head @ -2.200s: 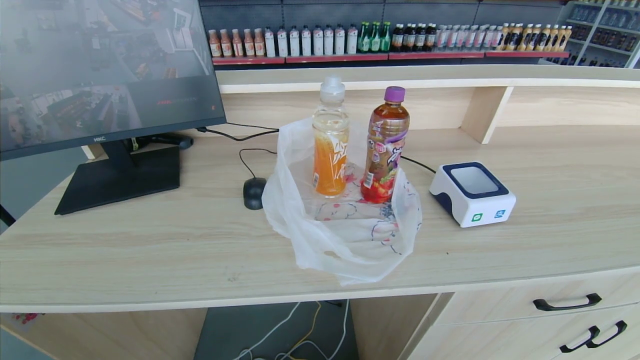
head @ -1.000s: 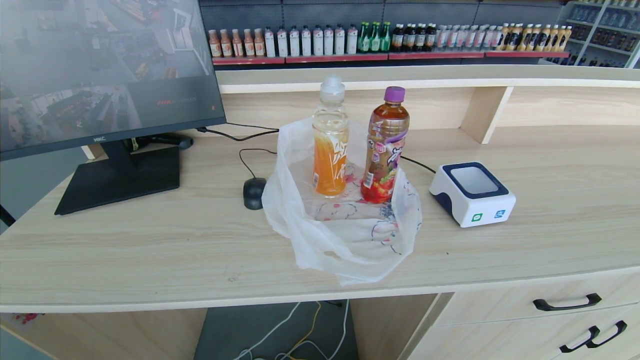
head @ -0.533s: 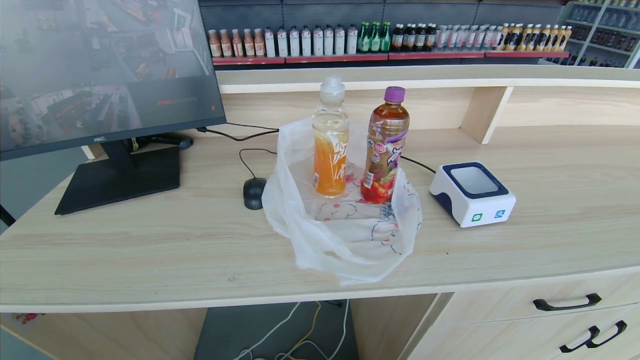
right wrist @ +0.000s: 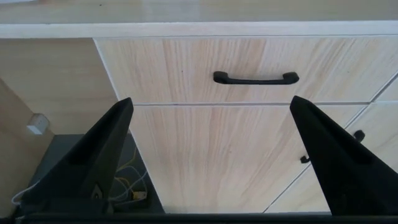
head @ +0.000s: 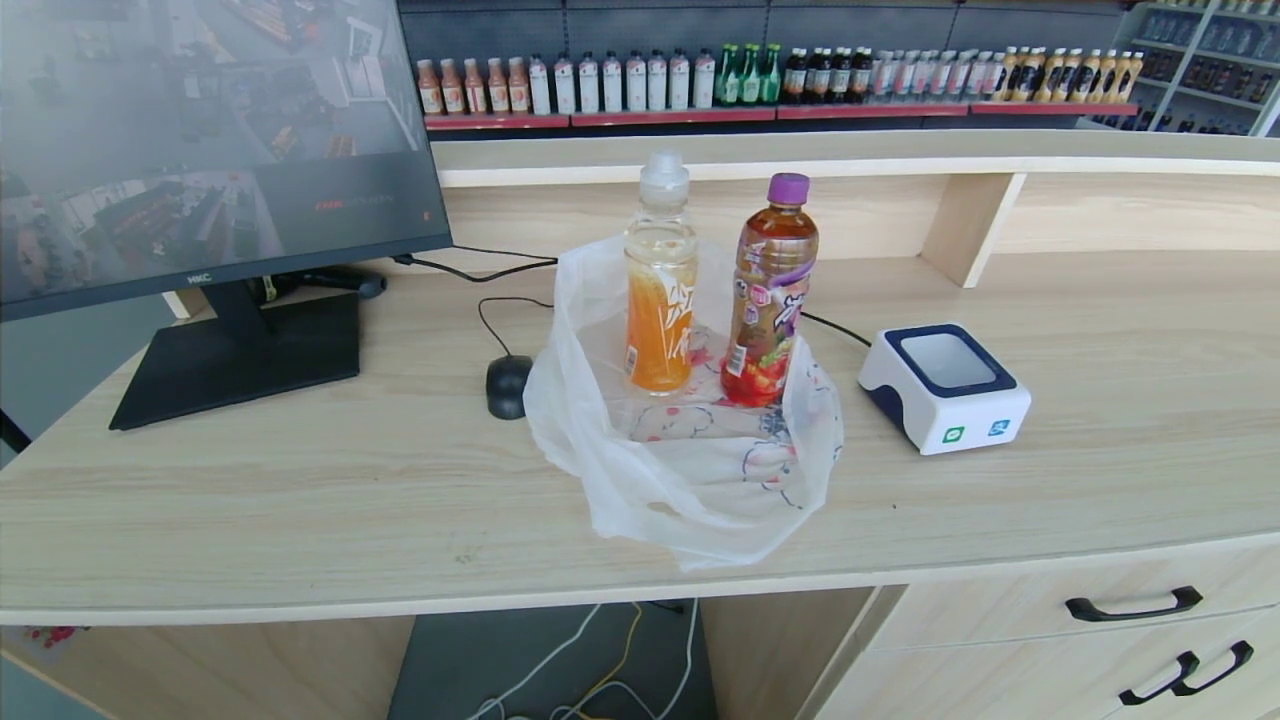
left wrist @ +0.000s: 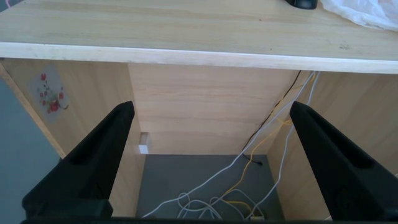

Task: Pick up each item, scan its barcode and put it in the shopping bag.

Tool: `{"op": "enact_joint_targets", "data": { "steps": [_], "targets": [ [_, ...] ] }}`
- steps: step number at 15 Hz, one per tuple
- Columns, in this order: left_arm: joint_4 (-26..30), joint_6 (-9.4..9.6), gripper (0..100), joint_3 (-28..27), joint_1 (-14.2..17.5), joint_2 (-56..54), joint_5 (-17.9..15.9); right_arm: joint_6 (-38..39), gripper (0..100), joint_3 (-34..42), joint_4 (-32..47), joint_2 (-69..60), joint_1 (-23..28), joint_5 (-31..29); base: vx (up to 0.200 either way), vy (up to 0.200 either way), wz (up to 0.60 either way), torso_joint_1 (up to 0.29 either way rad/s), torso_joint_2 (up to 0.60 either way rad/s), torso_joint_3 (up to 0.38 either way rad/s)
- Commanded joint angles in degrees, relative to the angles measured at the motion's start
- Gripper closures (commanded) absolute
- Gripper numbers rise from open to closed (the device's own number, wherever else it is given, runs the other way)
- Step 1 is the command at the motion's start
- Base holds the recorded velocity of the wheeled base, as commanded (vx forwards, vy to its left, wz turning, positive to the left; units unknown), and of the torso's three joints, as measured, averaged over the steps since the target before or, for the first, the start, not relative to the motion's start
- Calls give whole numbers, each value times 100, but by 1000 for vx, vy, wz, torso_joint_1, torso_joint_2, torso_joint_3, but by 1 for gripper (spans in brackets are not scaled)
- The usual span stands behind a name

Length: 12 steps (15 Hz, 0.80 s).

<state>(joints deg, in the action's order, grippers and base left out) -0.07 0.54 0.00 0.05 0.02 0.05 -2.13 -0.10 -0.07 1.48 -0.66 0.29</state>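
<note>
Two bottles stand upright inside the open white plastic shopping bag (head: 690,470) in the middle of the counter: an orange-drink bottle (head: 660,275) with a clear cap and a tea bottle (head: 771,292) with a purple cap. The white and blue barcode scanner (head: 944,387) sits just right of the bag. My left gripper (left wrist: 211,155) is open, below the counter's front edge, facing the open knee space with cables. My right gripper (right wrist: 211,155) is open too, low in front of the drawer (right wrist: 249,74) with a black handle. Neither holds anything.
A monitor (head: 200,150) on a black stand fills the counter's left side, with a black mouse (head: 508,385) and its cable beside the bag. A raised wooden ledge (head: 850,150) runs along the back. Drawers (head: 1130,610) sit under the counter at right.
</note>
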Motion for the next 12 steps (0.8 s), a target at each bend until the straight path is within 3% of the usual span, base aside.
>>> {"op": "enact_joint_targets", "data": {
  "steps": [1, 4, 10, 12],
  "targets": [
    [-1, -1, 0, 0, -5, -2, -5, 64, 0, 1, -1, -148, 22, -3, 0, 0, 0, 0, 0, 0],
    [-10, -27, 0, 0, 4, -2, 4, 108, 0, 1, -1, -148, 22, -12, -200, 0, 0, 5, 2, 2],
    [-10, -45, 0, 0, 4, -2, 4, 108, 0, 1, -1, -148, 22, -12, 0, 0, 0, 0, 0, 0],
    [-10, -45, 0, 0, 4, -2, 4, 90, 0, 1, -1, -148, 22, -12, 0, -200, 0, 7, 5, 2]
  ]
}}
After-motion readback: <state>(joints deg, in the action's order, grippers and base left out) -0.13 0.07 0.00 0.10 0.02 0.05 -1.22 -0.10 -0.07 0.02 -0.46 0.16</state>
